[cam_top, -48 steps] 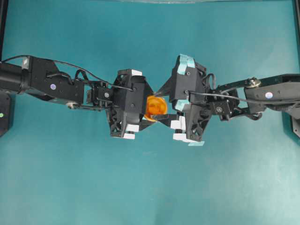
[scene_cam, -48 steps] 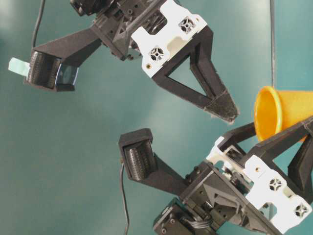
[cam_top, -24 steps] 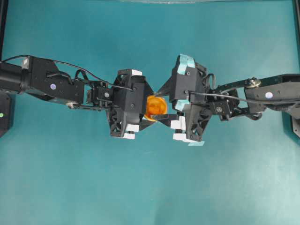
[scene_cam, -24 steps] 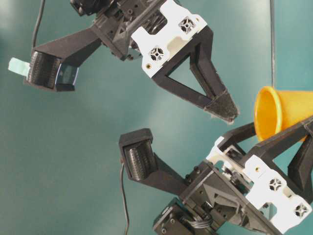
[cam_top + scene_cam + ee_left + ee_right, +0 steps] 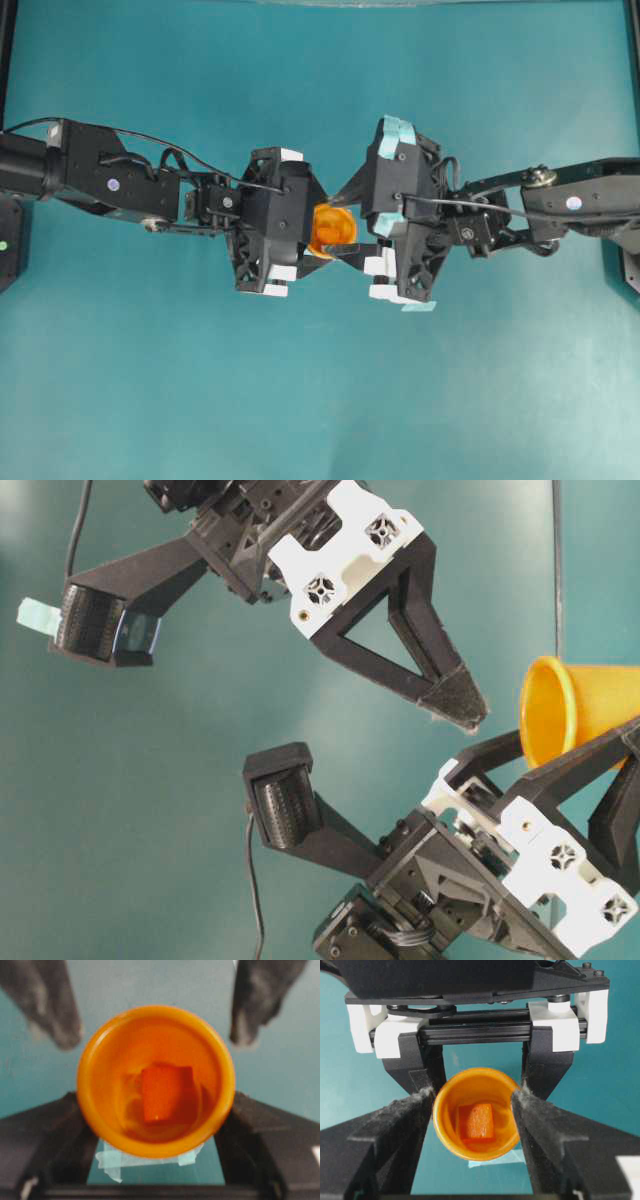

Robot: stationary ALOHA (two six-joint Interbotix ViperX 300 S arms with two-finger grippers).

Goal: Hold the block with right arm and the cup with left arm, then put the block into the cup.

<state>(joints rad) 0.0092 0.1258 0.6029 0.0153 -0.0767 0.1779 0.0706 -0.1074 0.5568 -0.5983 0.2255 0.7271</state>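
Note:
The yellow-orange cup (image 5: pixel 330 228) is held off the table by my left gripper (image 5: pixel 318 232), the untaped one, whose jaws are shut on its sides. The left wrist view looks straight into the cup (image 5: pixel 112 1055), and the orange block (image 5: pixel 165 1091) lies at its bottom. My right gripper (image 5: pixel 340 230), with teal tape, is open and empty. Its fuzzy fingertips (image 5: pixel 425 1097) stand on either side of the cup's mouth (image 5: pixel 470 1080), with the block (image 5: pixel 480 1121) showing inside. In the table-level view the upright cup (image 5: pixel 575 715) appears on its side with its mouth facing left.
A pale tape mark (image 5: pixel 150 1159) lies on the teal table below the cup and also shows in the right wrist view (image 5: pixel 495 1157). Both arms reach in from the table's sides and meet at the middle. Dark frame edges (image 5: pixel 8 60) run along the table's sides.

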